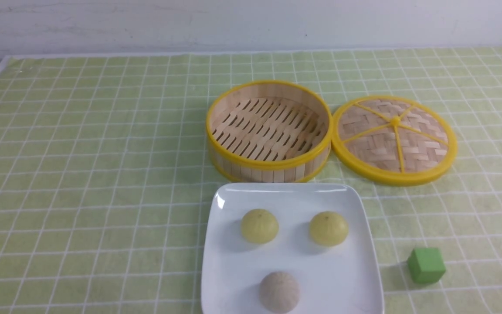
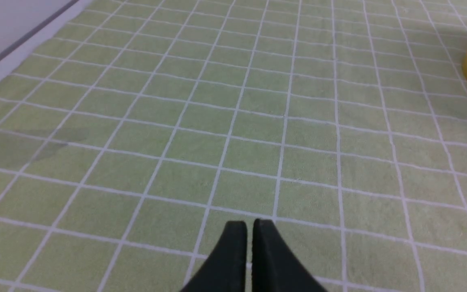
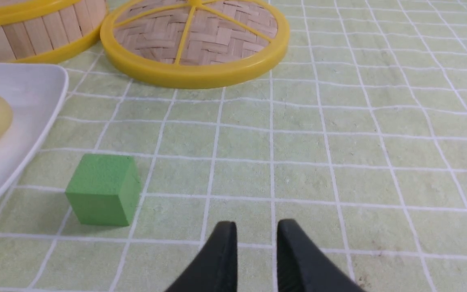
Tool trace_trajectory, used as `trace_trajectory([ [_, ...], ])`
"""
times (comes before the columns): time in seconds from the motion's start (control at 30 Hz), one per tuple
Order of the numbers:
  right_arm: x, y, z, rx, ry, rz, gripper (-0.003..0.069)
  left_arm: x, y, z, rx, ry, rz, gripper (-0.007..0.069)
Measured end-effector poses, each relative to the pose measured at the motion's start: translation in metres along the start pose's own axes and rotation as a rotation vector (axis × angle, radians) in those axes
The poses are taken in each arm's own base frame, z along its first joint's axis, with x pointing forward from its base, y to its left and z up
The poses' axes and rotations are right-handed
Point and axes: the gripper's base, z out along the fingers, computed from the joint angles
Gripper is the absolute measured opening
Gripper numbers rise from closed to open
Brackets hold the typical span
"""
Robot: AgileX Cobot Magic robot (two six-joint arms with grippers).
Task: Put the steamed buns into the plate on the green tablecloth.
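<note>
Two pale yellow steamed buns (image 1: 259, 226) (image 1: 328, 228) already sit on the white plate (image 1: 233, 270) on the green tablecloth (image 1: 81, 174), steamer basket (image 1: 268, 131) empty; left hand (image 2: 249, 228) nearly closed, right hand (image 3: 256, 230) slightly parted, both empty, so the task looks finished.

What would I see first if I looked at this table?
Two yellow steamed buns and a grey-brown bun sitting on the white plate up front. Behind it stands the empty steamer basket, its lid lying beside it.
</note>
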Motion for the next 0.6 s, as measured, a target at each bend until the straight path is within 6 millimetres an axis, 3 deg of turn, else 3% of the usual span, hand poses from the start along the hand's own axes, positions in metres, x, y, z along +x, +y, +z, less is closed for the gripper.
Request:
trace_trajectory([
  [0.6,0.0,0.0,0.0,0.001,0.0,0.0,0.0181,0.0,0.0,0.0,0.0,0.0,0.0,0.0064],
])
